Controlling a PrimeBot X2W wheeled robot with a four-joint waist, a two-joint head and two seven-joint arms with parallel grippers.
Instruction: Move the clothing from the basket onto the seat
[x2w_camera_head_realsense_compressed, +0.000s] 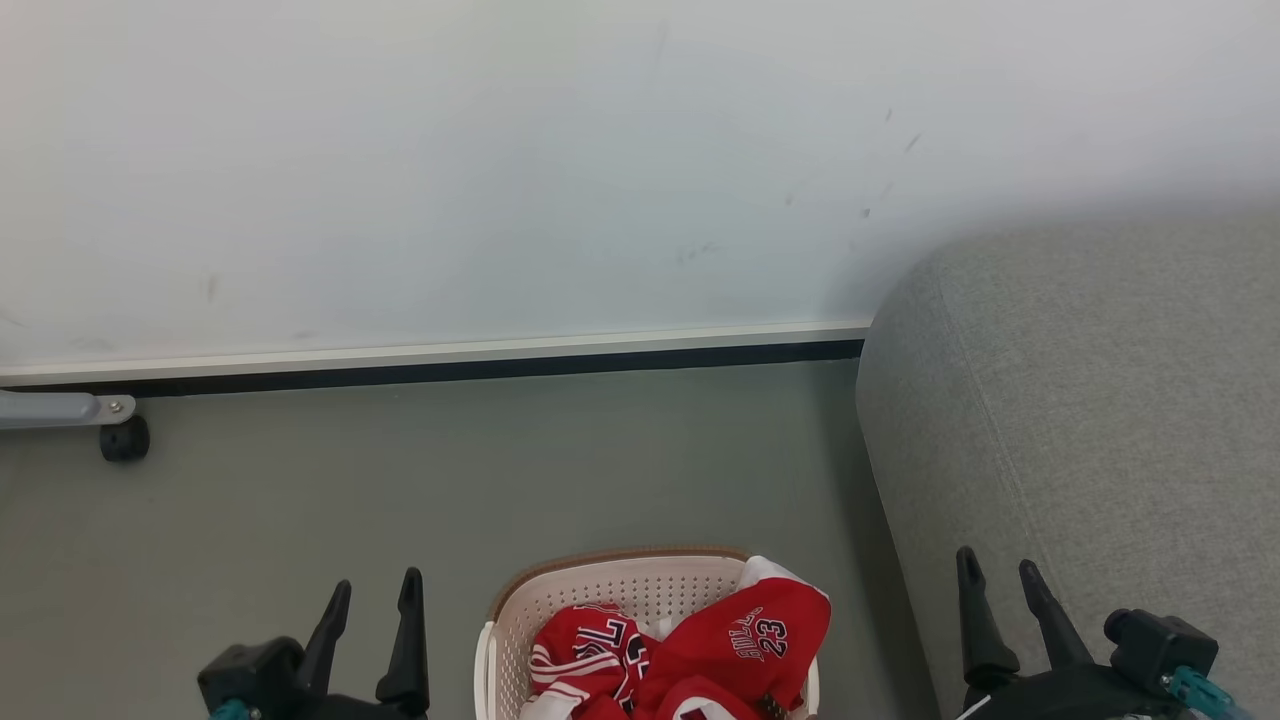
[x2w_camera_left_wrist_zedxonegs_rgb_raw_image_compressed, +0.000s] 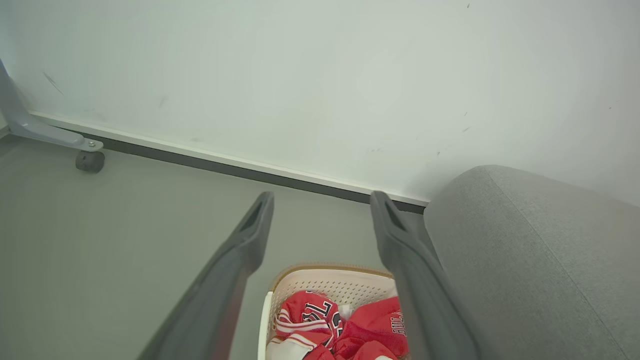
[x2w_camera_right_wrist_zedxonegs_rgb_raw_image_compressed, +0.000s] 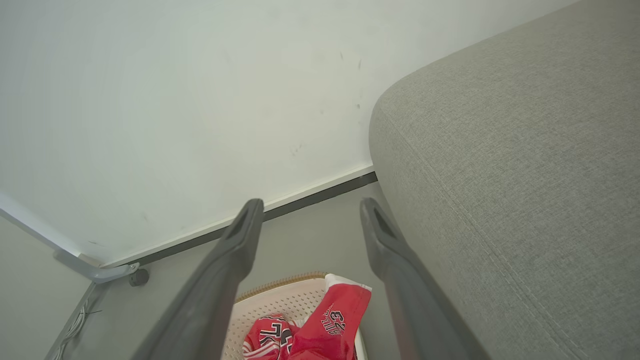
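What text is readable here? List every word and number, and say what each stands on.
"23": on the red jersey piece at the right side of the basket.
"BULLS": arched beside that number, small and tilted.
Big dark letters on the other jersey piece: folded, only an "L" reads.
Sofa and wall: no text.

The left gripper (x2w_camera_head_realsense_compressed: 377, 582) stands with jaws spread wide, tips pointing forward. The right gripper (x2w_camera_head_realsense_compressed: 997, 560) is spread alike.
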